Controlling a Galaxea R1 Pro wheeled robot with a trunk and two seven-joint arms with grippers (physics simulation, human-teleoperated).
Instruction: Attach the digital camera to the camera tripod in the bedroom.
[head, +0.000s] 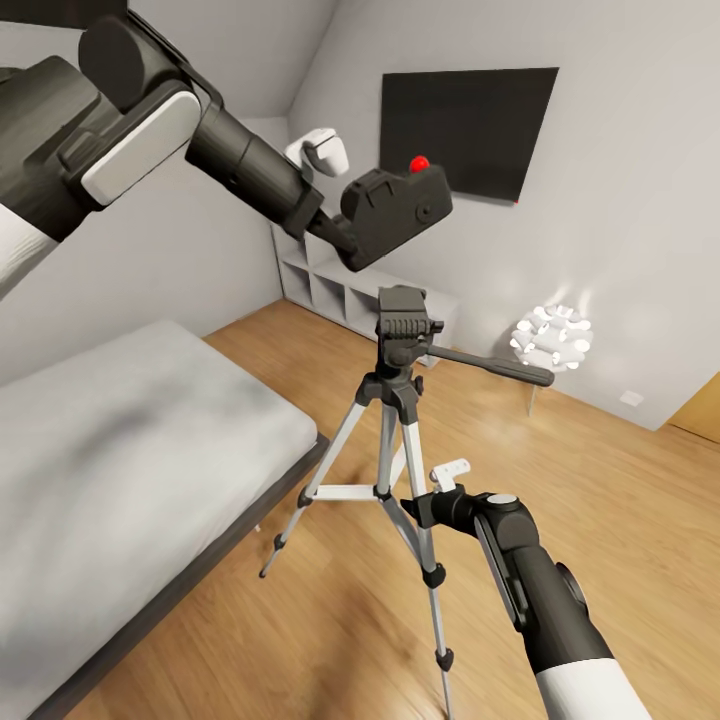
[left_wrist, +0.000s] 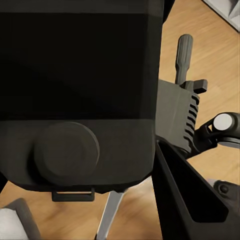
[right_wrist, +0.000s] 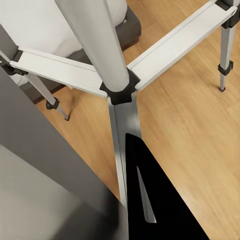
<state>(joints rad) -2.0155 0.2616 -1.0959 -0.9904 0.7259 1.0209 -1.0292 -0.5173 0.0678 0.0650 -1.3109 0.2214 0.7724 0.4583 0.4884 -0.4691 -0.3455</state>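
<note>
Left end effector (head: 345, 225) gripping camera (head: 395, 212) at upper centre above tripod (head: 402, 345), right end effector (head: 440, 490) closed on tripod leg, lower right

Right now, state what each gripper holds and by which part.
Left gripper holds the digital camera by its side, above the camera tripod. Right gripper: closed on a tripod leg.

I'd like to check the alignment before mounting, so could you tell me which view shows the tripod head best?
The head view: the tripod head shows whole, with its pan handle, below the digital camera held by the left gripper. The left wrist view catches its ribbed side beside the camera. The right wrist view shows legs and braces instead.
</note>
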